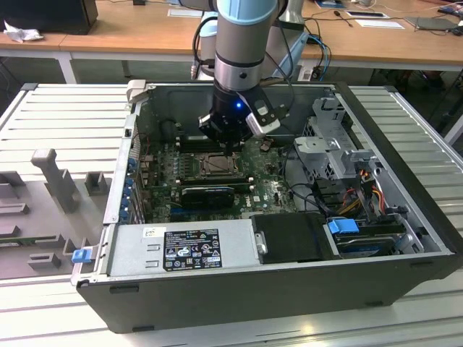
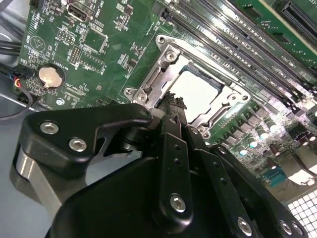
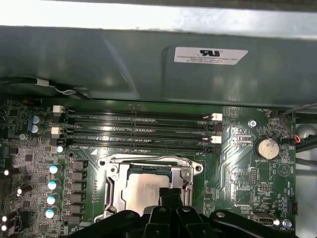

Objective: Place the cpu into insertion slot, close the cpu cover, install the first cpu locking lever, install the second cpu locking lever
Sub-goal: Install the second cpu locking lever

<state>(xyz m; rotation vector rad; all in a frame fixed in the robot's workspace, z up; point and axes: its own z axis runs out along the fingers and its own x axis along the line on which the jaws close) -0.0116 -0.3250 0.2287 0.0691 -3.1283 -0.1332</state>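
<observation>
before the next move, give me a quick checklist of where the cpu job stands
1. cpu seated in the insertion slot: ok, its pale face lies flat inside the rim.
2. cpu cover lowered over the chip: ok, the metal frame surrounds it.
3. Locking levers latched: cannot tell.
4. gripper lined up with the socket: ok, its tips sit at the socket's edge.
5. Fingers holding anything: no.
6. memory slots free of the gripper: ok.

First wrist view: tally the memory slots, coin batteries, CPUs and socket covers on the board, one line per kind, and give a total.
memory slots: 4
coin battery: 1
cpu: 1
cpu cover: 1
Total: 7
</observation>
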